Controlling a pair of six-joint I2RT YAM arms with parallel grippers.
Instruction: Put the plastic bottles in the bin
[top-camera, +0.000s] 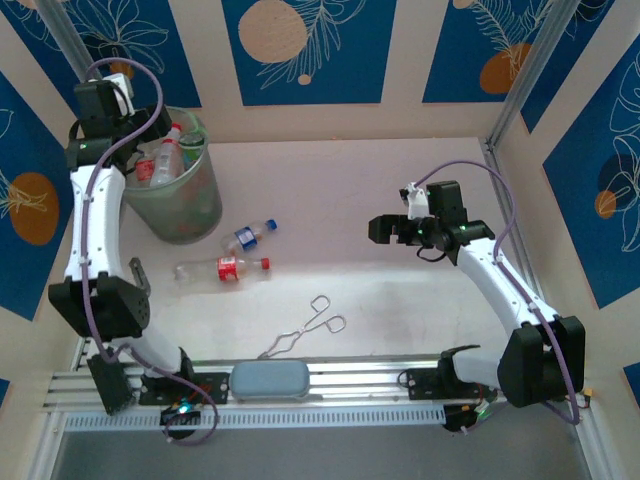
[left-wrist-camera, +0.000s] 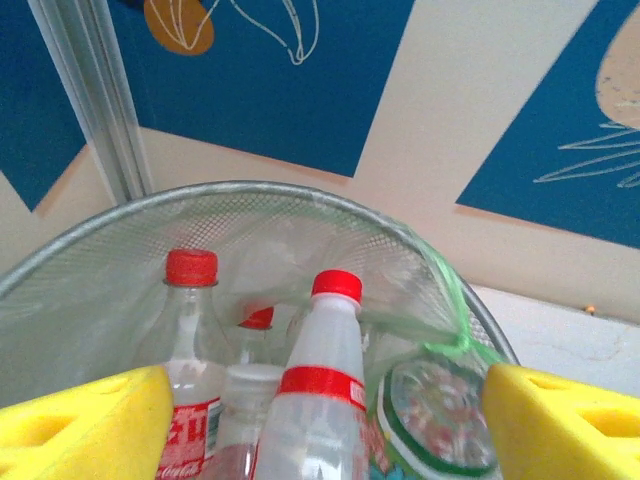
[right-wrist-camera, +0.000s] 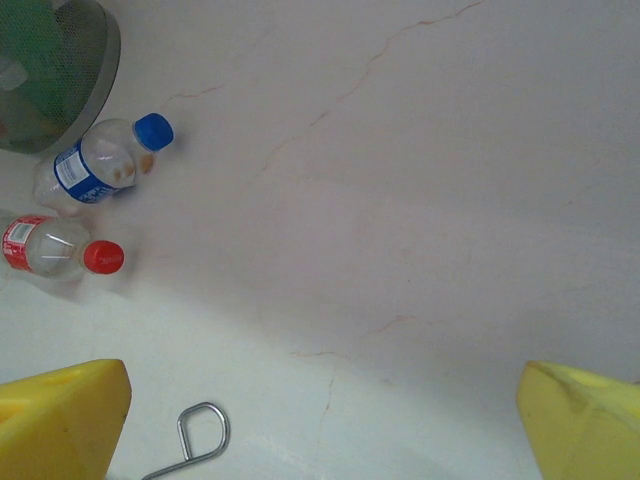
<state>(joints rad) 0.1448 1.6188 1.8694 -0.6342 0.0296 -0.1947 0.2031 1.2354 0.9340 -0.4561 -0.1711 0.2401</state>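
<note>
At far left, bin (top-camera: 190, 215) holds several red-capped plastic bottles (left-wrist-camera: 325, 400), upright and packed together. Left tool (left-wrist-camera: 325, 425) above bin, wide, holding nothing. Right tool (right-wrist-camera: 320, 420) wide, over surface (top-camera: 400, 300). Blue-labelled bottle (top-camera: 250, 236) and red-labelled bottle (top-camera: 222, 269) lie just right of bin.

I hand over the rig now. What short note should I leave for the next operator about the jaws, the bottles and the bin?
Left gripper: jaws open, empty, above the bin.
Right gripper: jaws open, empty, over the bare table.
Done: several bottles stand inside the bin.
To do: two lie on the table beside the bin, the blue-labelled bottle and the red-labelled bottle.
The metal tongs nearby are not part of the job.
</note>
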